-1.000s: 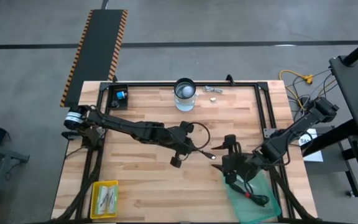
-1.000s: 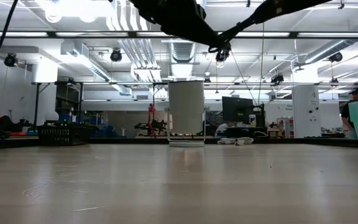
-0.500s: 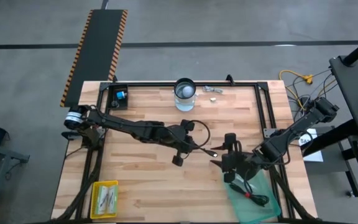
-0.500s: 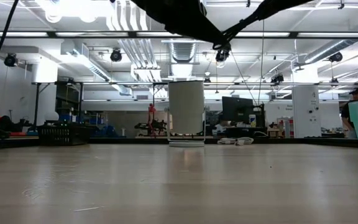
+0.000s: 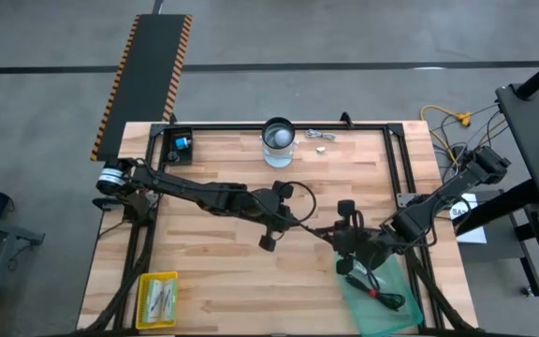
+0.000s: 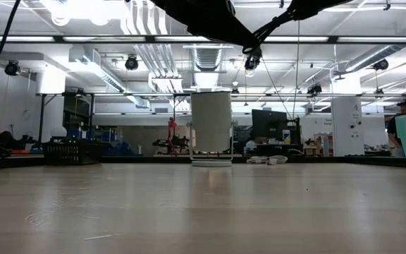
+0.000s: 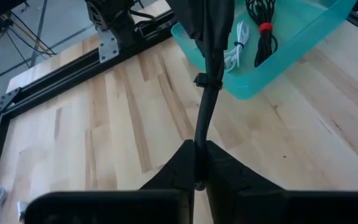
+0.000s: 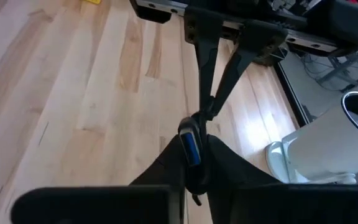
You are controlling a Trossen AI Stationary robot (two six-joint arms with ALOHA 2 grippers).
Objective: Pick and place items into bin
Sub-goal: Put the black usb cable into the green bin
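A black cable (image 5: pixel 293 192) with a blue-tipped plug (image 8: pixel 190 147) is held up over the table's middle between both grippers. My left gripper (image 5: pixel 295 224) is shut on it, and the rest of the cable loops behind toward the far side. My right gripper (image 5: pixel 334 234), just right of the left one, is shut on the plug end. The teal bin (image 5: pixel 396 281) stands at the near right. In it lie a black cable with a red tie (image 7: pixel 263 31) and a white cable (image 7: pixel 236 50). My left gripper pinches the black cable (image 7: pixel 199 138) between its two fingers, a short way back from the plug end. The fingers lie along the cable, which runs straight on to the other gripper, clear of the table. My right gripper pinches the plug end (image 8: pixel 189 140) between its two fingers, coming level from the table's right. The blue tip sits between the fingers and the cable leads straight away to the left gripper (image 8: pixel 205 37).
A whitish round bin with a black rim stands at the far middle, with a coiled white cable and a small white piece (image 5: pixel 321 137) to its right. A yellow tray with white packets (image 5: pixel 157 298) sits at the near left corner. A black box (image 5: pixel 178 143) is at the far left.
My right gripper has shut on the cable's plug end, having stood open around it a second ago. My left gripper has held the cable almost still.
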